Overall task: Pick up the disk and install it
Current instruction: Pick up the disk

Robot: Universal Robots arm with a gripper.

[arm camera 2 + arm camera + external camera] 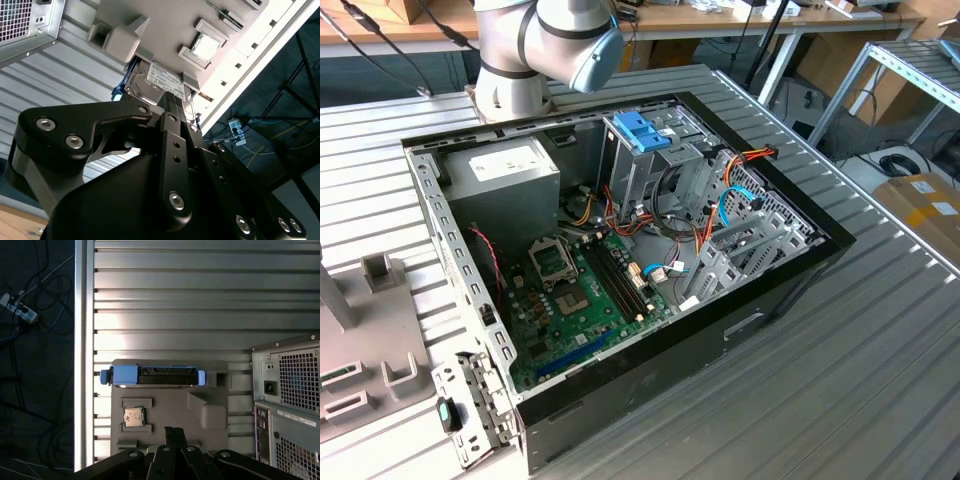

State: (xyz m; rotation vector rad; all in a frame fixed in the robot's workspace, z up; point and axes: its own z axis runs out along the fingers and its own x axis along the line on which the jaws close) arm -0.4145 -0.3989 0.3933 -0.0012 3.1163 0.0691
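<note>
While the arm (545,40) rises at the top centre of the exterior view, its tool (174,431) shows in both wrist views, poised over a grey fixture (170,410) that rests on the ribbed metal surface (175,300). The tool's narrow tips are pressed together with nothing between them, and they touch no object. In the first wrist view the disk (152,376) stands on edge in a slot along the fixture's side farthest from the tool, well apart from it, with bright blue carrier rails at both ends and its connector edge facing the camera. A small square processor chip (133,417) lies flat in a recess of the fixture, between the disk and the tool. In the second wrist view the tool (179,107) is seen from behind, and beyond it the disk (147,80) shows its grey labelled face, upright against the fixture (165,30), with the chip (206,46) farther off. The open computer case (620,380) fills the centre of the exterior view, lying on its side on the surface (800,380); inside are a green motherboard (580,300), a grey power supply (505,175) at the upper left, and a metal drive cage (640,165) with a blue handle near the top centre. The fixture (380,350) sits at the exterior view's lower left, just beside the case. The perforated rear panel of the case (287,390) stands beside the fixture in the first wrist view.
</note>
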